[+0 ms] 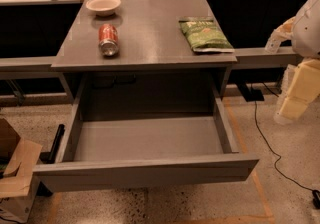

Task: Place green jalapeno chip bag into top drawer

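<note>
The gripper (296,99) hangs at the right edge of the view, pale yellow under the white arm, higher than the table top and beside the right side of the table. Whether it is spread or pressed together I cannot tell, and it holds nothing that can be seen. It is apart from every object.

The green jalapeno chip bag (205,34) lies to the left of the gripper, flat on the right part of the grey table (150,48), close to the front right corner. The bag and the gripper do not touch; the table edge is between them.

Below the table top, the top drawer (150,170) is pulled far out toward the camera, and its grey bottom shows.

Further left on the table a red soda can (108,39) lies on its side, and behind it stands a pale bowl (103,5). A black cable (265,138) runs over the floor under the gripper.
</note>
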